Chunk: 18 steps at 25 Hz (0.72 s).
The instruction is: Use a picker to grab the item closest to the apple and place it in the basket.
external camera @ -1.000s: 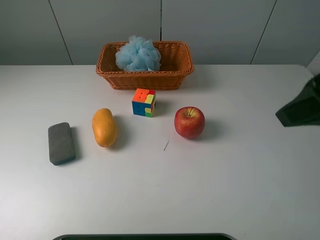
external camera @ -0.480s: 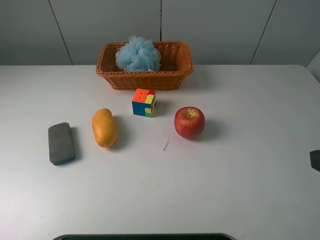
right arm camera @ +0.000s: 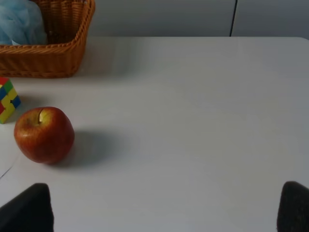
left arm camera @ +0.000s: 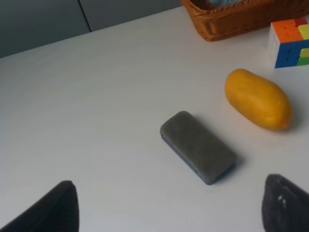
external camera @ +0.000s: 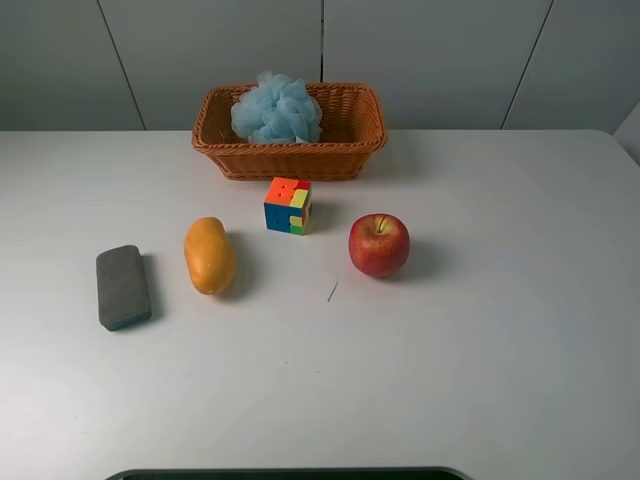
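A red apple [external camera: 379, 244] sits right of the table's middle; it also shows in the right wrist view [right arm camera: 44, 135]. A multicoloured puzzle cube [external camera: 288, 205] stands closest to it, to its left and a little farther back, and shows in the left wrist view [left arm camera: 290, 42]. The wicker basket [external camera: 290, 162] stands at the back and holds a blue bath pouf [external camera: 277, 108]. Neither gripper shows in the exterior high view. My left gripper [left arm camera: 174, 207] is open and empty, near a grey eraser. My right gripper [right arm camera: 161, 209] is open and empty, well short of the apple.
A yellow mango [external camera: 209, 255] lies left of the cube. A grey eraser block [external camera: 123, 287] lies at the far left. A thin dark mark [external camera: 332, 291] is on the white table in front of the apple. A grey panelled wall runs behind the basket.
The dark right arm, seen at the right edge of the exterior high view, has drawn back out of that view. The objects on the table have not moved.
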Available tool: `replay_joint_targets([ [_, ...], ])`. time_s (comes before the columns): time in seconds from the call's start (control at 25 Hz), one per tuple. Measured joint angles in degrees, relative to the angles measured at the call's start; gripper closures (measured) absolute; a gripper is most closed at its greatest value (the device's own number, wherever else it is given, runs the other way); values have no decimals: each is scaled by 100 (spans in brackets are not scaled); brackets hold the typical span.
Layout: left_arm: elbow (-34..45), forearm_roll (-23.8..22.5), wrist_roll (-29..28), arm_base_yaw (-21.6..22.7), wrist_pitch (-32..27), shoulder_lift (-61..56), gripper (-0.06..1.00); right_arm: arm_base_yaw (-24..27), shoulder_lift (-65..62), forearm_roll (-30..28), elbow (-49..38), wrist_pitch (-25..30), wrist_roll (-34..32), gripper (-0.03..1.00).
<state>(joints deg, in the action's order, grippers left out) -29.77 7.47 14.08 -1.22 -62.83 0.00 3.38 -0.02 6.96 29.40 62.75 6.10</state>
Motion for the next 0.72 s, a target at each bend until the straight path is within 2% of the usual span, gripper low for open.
replay_joint_targets([
  [0.72,0,0,63,0,-10,0,22,0,0,11,0,0,0,27],
])
